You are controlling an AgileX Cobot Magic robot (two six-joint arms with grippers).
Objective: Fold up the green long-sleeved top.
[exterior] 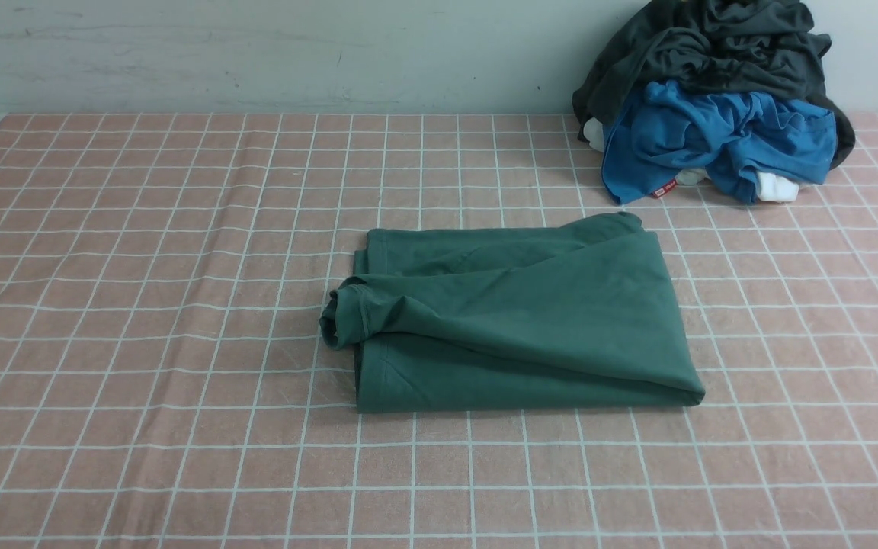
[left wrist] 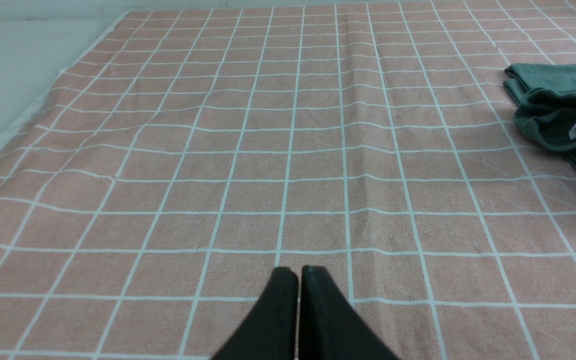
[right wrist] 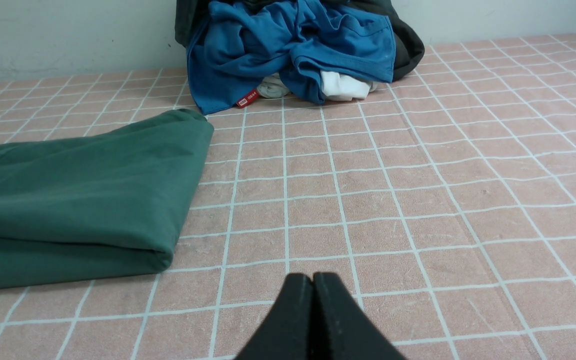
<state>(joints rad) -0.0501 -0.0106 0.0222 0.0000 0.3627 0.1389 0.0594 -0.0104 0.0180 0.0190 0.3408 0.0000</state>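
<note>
Already folded, by the look of it:
Top: the green long-sleeved top [exterior: 515, 320] lay as a compact rectangle near the middle of the bench [exterior: 142, 305], on the pink checked cloth.
Shape: layers were stacked flat; a rolled tube of cloth, cuff or neck I couldn't tell, stuck out at its left end, and a rounded fold ran along its right side.
Neighbours: the heap of blue garment [exterior: 713, 141] and dark garment [exterior: 713, 46] sat by the wall, just clear of the top's far right corner.
Left hand: the left hand [left wrist: 298, 272] had its fingers pressed together, holding nothing, well apart from the top.
Right hand: the right hand [right wrist: 313, 277] was pinched closed too, empty, near the folded edge.
Feel: soft, limp, light cotton, I'd judge; it would sag and slide open if lifted by one layer.
Hold: pinch through all layers at a corner of the folded edge.
</note>
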